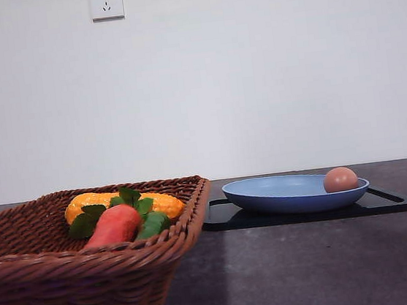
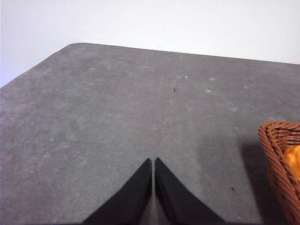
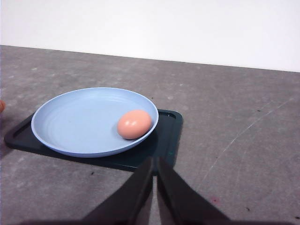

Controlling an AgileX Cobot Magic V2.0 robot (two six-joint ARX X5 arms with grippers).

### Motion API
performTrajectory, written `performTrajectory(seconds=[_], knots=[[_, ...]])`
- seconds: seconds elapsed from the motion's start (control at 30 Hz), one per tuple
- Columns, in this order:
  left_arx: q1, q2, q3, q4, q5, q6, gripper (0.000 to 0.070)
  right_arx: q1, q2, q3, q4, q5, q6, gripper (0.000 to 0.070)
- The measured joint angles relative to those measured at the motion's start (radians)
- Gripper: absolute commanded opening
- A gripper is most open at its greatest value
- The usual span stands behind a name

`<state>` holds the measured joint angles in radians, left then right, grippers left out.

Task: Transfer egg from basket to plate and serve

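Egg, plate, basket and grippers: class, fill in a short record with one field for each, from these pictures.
egg: lying in the plate, near its rim
plate: light blue, on a black tray
basket: holds a carrot and a yellow vegetable
left gripper: shut, empty, above bare table
right gripper: shut, empty, near the tray

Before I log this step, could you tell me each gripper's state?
Left gripper: closed, holding nothing.
Right gripper: closed, holding nothing.
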<state>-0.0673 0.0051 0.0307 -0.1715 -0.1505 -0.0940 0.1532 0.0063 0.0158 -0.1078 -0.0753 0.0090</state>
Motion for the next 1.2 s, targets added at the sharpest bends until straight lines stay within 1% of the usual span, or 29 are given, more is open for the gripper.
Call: performTrajectory(seconds=[1.2], knots=[[0.000,0.000,0.000,0.000,0.000,0.000,0.0000,0.000,0.000,0.000,0.000,0.000,0.000,0.0000]])
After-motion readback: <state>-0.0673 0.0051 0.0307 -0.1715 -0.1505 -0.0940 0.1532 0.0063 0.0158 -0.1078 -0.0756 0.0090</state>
